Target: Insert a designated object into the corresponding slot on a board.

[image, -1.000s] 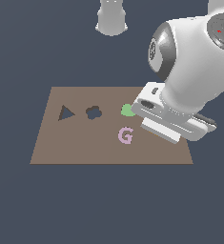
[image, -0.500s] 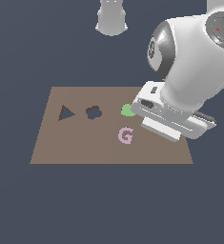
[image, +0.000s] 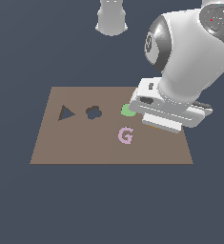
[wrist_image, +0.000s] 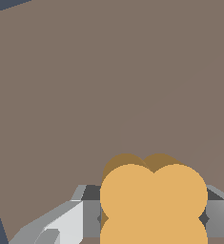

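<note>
1. The gripper (wrist_image: 154,217) was closed on the orange block (wrist_image: 154,200). In the wrist view the grey fingers (wrist_image: 92,214) stood tight against both sides of the block, which sat squarely between them with its lobes showing.
2. Directly beyond the block lay only bare brown board (wrist_image: 108,86); no cutout showed under the tool.
3. In the exterior view the gripper (image: 168,119) sat low over the board's far-right part. The block itself was almost wholly hidden there; whether it was touching the board could not be told.
4. Just beside the tool, toward the exterior view's left, was a green piece (image: 127,110); a pale pink letter G (image: 125,136) lay nearer the camera.
5. Farther off the same way lay the flower-shaped slot (image: 94,112), past the green piece.
6. Farthest was the triangular cutout (image: 66,113).
7. Judgement: the carry runs toward the exterior view's left, over the green piece, then lobes need matching.
</note>
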